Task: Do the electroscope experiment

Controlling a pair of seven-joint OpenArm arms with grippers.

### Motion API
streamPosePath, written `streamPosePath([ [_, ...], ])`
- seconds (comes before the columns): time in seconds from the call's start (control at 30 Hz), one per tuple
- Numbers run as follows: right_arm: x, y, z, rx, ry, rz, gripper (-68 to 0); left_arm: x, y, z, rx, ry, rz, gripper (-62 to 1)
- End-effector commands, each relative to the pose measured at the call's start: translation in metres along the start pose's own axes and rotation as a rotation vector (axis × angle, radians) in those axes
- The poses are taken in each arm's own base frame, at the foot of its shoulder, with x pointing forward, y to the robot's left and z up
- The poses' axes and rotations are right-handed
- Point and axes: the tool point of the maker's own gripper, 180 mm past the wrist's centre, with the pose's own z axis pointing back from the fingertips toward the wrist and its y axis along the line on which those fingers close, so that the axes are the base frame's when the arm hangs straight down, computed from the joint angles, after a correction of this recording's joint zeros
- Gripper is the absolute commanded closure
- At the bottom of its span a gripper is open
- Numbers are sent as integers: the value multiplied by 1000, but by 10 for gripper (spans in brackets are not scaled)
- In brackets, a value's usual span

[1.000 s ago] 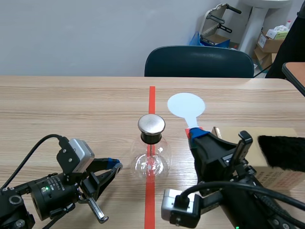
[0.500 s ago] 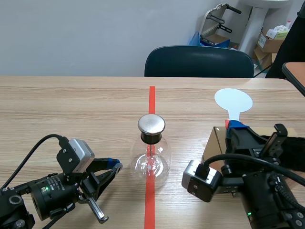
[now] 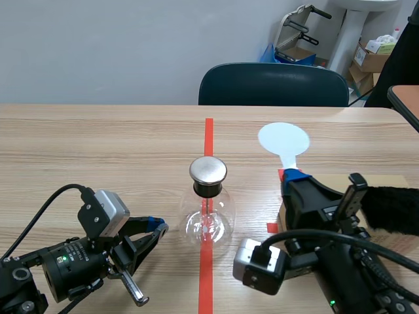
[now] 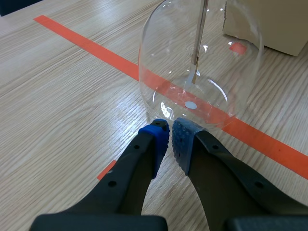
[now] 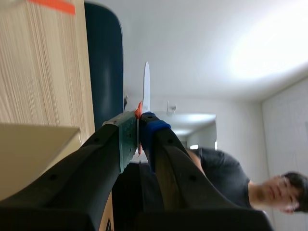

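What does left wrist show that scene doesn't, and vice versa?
Left wrist only: the thin metal strip hanging inside the glass flask, and a small white dot at its base. Scene only: the metal cap, the white paddle clamped in the right gripper, the black fur, the chair. Both: the glass flask, the orange tape line, the cardboard box, the left gripper.

The clear glass flask with a round metal cap (image 3: 208,208) stands mid-way across the wooden table (image 3: 98,144), on the tape line (image 3: 209,131). My left jaws lie low just left of its base, tips near the glass. A tan cardboard box (image 3: 386,180) lies right of the flask, with a black furry cloth (image 3: 393,209) on top. My right jaws hold a pale round paddle (image 3: 283,140) flat, right of the flask.
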Motion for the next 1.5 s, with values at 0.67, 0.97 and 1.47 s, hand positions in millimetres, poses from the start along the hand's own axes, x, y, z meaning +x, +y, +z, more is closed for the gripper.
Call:
streamPosePath([
  [0.67, 66, -6, 13, -22, -387, 12, -18, 10, 1, -3, 1, -36, 1, -70],
  [0.97, 59, -6, 11, -22, -348, 11, -18, 10, 1, -3, 1, -36, 1, -70],
  [1.47, 3, -6, 0, -23, -28, 7, -18, 10, 1, -3, 1, -36, 1, -70],
])
